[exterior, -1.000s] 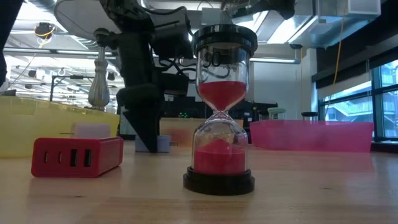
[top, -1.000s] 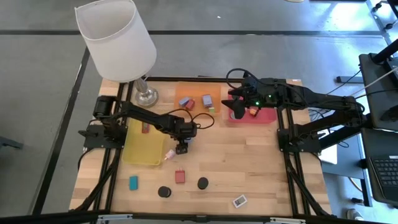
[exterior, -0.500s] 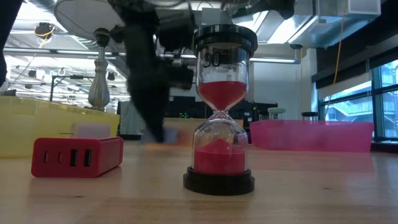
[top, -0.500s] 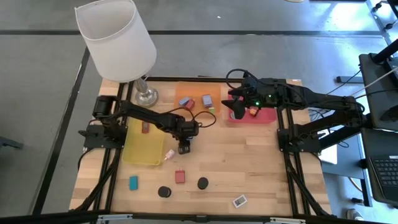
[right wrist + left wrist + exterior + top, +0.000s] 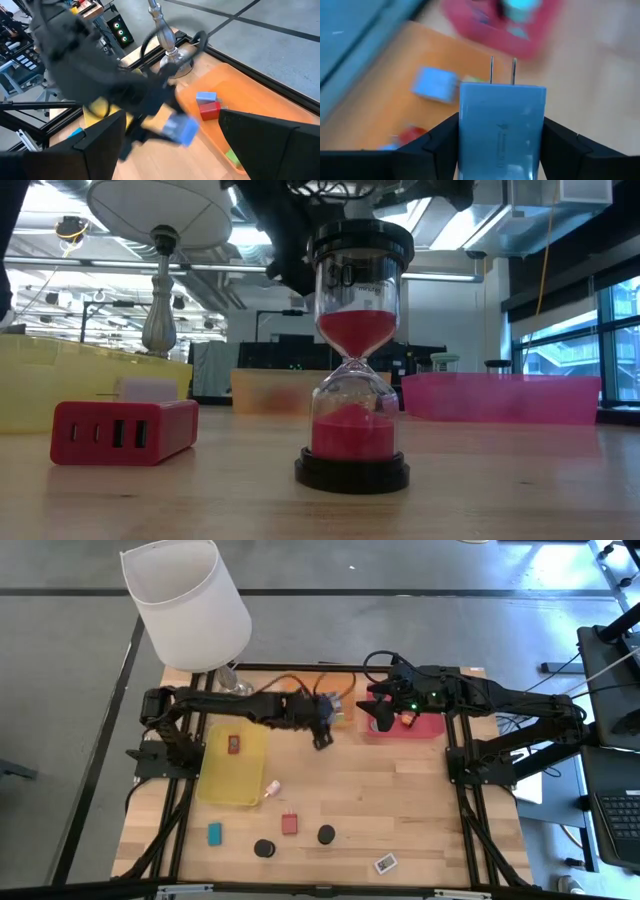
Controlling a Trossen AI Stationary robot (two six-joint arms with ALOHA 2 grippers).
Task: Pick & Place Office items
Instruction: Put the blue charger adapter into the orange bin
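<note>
My left gripper point(image 5: 322, 738) is shut on a lavender plug block point(image 5: 501, 131), hovering at the near edge of the orange tray point(image 5: 300, 683). The right wrist view shows the same block point(image 5: 181, 129). My right gripper point(image 5: 384, 721) is open and empty, waiting above the red tray point(image 5: 425, 726). A lavender block point(image 5: 206, 97), a red block point(image 5: 210, 110) and a green bit point(image 5: 231, 157) lie in the orange tray. On the bare wood lie a pink bit point(image 5: 271, 787), a red block point(image 5: 289, 824), a teal block point(image 5: 214, 833), two black-capped hourglasses point(image 5: 264, 849) point(image 5: 326, 834) and a white tag point(image 5: 385, 863). My left gripper pinches the lavender plug block by its two long sides point(image 5: 465, 135), one finger point(image 5: 440, 142) on each side. The block's two metal prongs point(image 5: 502, 70) point away from the wrist. The block is lifted clear of the table.
A yellow tray point(image 5: 225, 785) with a small red piece point(image 5: 233, 744) sits at the table's left. The white-shaded lamp point(image 5: 188, 602) stands at the far left corner. In the low view an hourglass point(image 5: 358, 350) and a red block with ports point(image 5: 125, 430) stand close to the camera.
My left gripper has risen from the table beside the yellow tray and swung toward the far right, to the orange tray's near edge. The lavender plug block has come off the wood with it and is now lifted clear.
</note>
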